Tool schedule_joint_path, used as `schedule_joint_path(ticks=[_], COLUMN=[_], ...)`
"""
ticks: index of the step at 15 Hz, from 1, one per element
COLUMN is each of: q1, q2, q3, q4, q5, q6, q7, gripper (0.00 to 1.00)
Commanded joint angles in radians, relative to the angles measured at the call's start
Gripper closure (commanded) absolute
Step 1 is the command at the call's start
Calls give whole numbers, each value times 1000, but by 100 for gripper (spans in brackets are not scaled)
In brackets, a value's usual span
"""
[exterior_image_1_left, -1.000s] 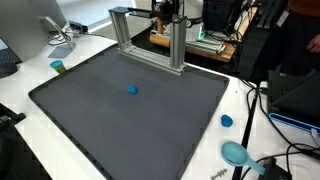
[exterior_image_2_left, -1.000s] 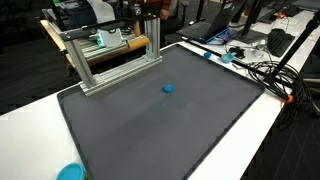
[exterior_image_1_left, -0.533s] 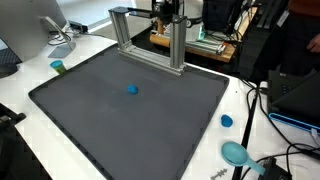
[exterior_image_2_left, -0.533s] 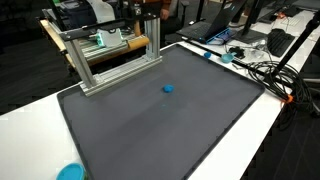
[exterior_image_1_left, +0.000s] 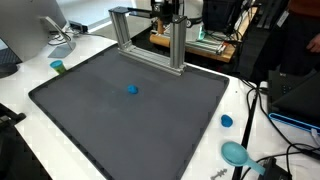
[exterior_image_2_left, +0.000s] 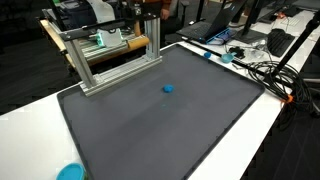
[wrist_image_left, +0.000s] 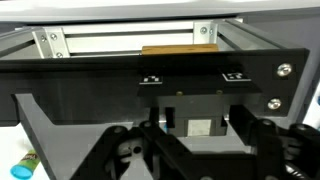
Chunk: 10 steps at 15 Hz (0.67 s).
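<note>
The gripper (exterior_image_1_left: 166, 12) hovered up by the top of the aluminium frame (exterior_image_1_left: 150, 38) at the far edge of the dark mat (exterior_image_1_left: 100, 125), fingers (wrist_image_left: 120, 152) around a dark block (wrist view stared straight into the frame), small blue ball (exterior_image_1_left: 132, 89) well apart, mid-mat.
</note>
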Motion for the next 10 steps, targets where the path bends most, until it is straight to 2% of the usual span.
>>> schedule_joint_path(ticks=[1,2,3,10], q1=[13,13,12,2], q2=[-10,-10,-11,-19], q3=[-23,-23,-22,-11], q4=[2,2,2,-9], q5=[18,17,15,-7], q6=[-24,-26,-30,-65], q7=[-33,-35,-37,-39], gripper=[36,35,39,35])
